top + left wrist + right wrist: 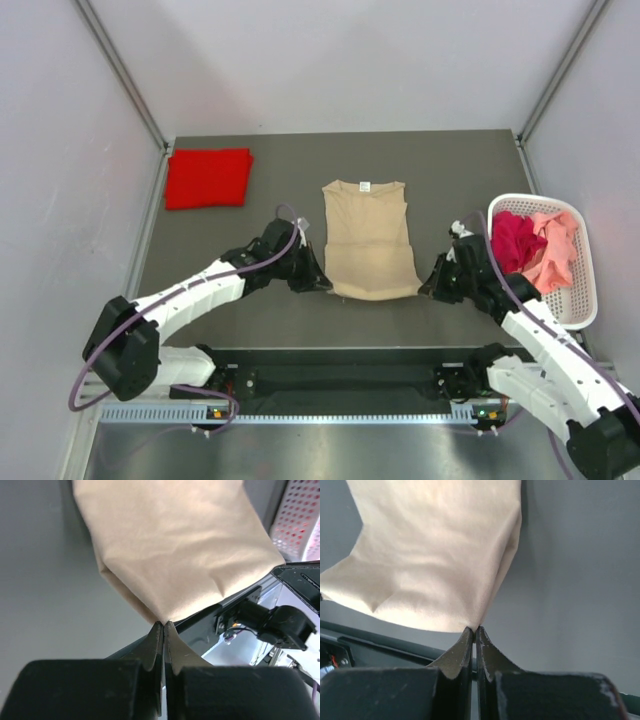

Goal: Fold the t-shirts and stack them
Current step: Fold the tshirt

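Note:
A tan t-shirt (367, 238) is mid-table, its near hem lifted off the table, sleeves folded in, collar toward the far side. My left gripper (322, 281) is shut on its near left hem corner, and the left wrist view shows the cloth (175, 545) pinched at the tips of that gripper (163, 624). At the near right hem corner, my right gripper (428, 287) is shut on the shirt (435, 555), with its tips (473, 628) nipping the cloth. A folded bright red t-shirt (208, 177) rests at the far left. Pink and dark red t-shirts (535, 250) are heaped in the basket.
A white slotted plastic basket (575, 305) stands at the table's right edge, close behind my right arm. White walls enclose the table on three sides. The arm bases and a metal rail (330, 410) run along the near edge.

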You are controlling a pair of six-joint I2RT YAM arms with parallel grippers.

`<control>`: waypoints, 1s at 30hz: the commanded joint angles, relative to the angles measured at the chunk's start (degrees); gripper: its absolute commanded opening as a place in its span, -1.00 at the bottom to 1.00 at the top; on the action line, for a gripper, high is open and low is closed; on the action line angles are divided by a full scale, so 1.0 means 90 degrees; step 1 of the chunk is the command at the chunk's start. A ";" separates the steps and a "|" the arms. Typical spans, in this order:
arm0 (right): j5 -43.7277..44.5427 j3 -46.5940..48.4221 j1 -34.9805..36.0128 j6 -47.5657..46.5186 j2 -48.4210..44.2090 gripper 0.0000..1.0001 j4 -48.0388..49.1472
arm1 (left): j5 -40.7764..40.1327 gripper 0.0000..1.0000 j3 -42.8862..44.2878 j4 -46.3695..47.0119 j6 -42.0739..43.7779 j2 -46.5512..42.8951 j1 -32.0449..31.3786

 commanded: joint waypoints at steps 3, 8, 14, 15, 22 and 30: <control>0.0619 0.1190 0.0074 -0.0229 0.0398 -1.00 -0.0152 | -0.0400 -1.00 0.0973 -0.0475 0.0421 0.0103 0.0180; 0.1136 0.2080 0.0044 -0.0502 0.1130 -1.00 -0.0093 | -0.0546 -1.00 0.1813 -0.0670 0.0762 0.0493 0.0541; 0.1040 0.3114 -0.0238 -0.0912 0.2204 -1.00 0.0345 | -0.0362 -1.00 0.2750 -0.0680 0.1221 0.1215 0.1058; 0.1030 0.3272 -0.0306 -0.0961 0.2486 -1.00 0.0375 | -0.0332 -1.00 0.2993 -0.0661 0.1290 0.1381 0.1127; 0.0835 0.4629 -0.0648 -0.1361 0.3659 -1.00 0.0629 | -0.0001 -1.00 0.3952 -0.0134 0.1740 0.2153 0.1655; 0.0191 0.5509 -0.1000 -0.1547 0.4792 -1.00 0.1244 | 0.0605 -1.00 0.4576 0.0979 0.1505 0.3158 0.2085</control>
